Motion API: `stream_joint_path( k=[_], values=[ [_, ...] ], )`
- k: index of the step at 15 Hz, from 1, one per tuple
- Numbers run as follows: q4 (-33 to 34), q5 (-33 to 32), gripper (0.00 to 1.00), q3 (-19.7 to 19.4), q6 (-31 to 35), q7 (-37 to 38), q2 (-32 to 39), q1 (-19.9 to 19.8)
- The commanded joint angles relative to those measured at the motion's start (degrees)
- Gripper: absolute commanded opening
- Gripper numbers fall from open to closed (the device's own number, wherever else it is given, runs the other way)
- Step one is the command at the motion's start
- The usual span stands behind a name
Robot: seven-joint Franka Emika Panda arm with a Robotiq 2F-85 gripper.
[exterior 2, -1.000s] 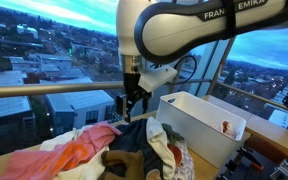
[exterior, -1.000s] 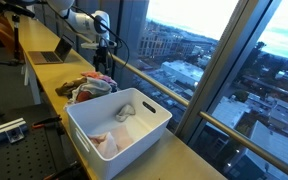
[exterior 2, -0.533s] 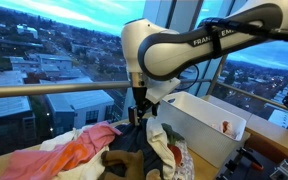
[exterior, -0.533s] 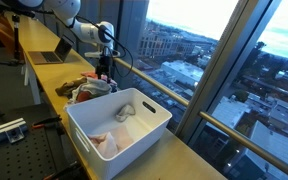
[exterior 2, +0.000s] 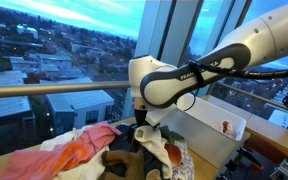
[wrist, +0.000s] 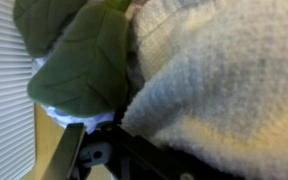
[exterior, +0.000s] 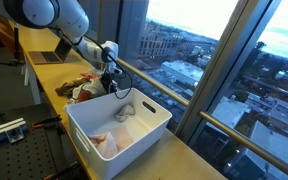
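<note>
Your gripper (exterior 2: 144, 129) is down on the clothes pile (exterior 2: 124, 152) just beside the white bin (exterior: 144, 131), jaws spread wide, gripping nothing. Cream knit (wrist: 224, 80) and green leaf-shaped cloth (wrist: 79, 65) pieces fill the wrist view. They look soft, light and floppy, so pinch a raised fold. Inside the bin lie a pink garment (exterior: 106, 143) and a pale one (exterior: 125, 109).

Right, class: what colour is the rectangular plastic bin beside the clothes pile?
The rectangular plastic bin is white; an exterior view shows it best.
</note>
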Motion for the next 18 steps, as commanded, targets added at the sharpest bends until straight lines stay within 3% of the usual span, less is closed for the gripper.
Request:
stream_joint_path(
  k=[1, 2, 3, 5, 10, 14, 16, 18],
  values=[
    [0.83, 3.29, 1.00, 1.43, 3.73, -2.92, 3.77, -1.74],
    [0.85, 3.67, 0.93, 1.41, 4.22, -3.28, 3.99, -1.79],
    [0.91, 3.91, 0.72, 1.30, 4.11, -3.63, 3.61, -1.66],
    [0.70, 3.95, 0.68, 1.13, 3.69, -4.00, 2.61, -1.33],
    [-1.94, 3.78, 0.32, 2.11, 4.29, -6.05, -2.61, -1.08],
    [-7.86, 2.77, 0.02, 2.79, 5.45, -7.14, -10.53, -1.68],
    [-11.34, 3.04, 0.04, 2.49, 5.89, -7.93, -15.31, -1.78],
    [-14.92, 2.87, 0.00, 2.61, 6.08, -8.58, -20.35, -2.09]
  ],
)
